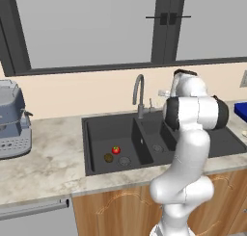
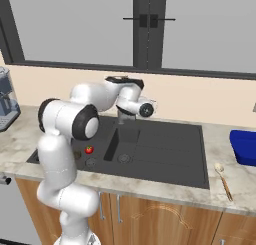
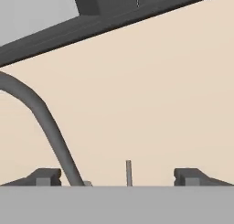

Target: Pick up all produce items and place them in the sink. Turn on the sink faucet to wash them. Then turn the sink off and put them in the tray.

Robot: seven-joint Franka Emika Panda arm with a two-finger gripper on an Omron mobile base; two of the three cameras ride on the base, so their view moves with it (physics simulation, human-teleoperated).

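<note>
While your gripper (image 3: 117, 177) stands spread wide and empty with the thin lever post (image 3: 128, 173) between its tips, watch the faucet (image 1: 139, 93) spout curving at ten o'clock: a sideways sweep could knock it. Both produce items, red (image 1: 116, 150) and brown (image 1: 108, 158), lie in the sink (image 1: 96, 134), so washing hinges on catching that lever cleanly.
</note>
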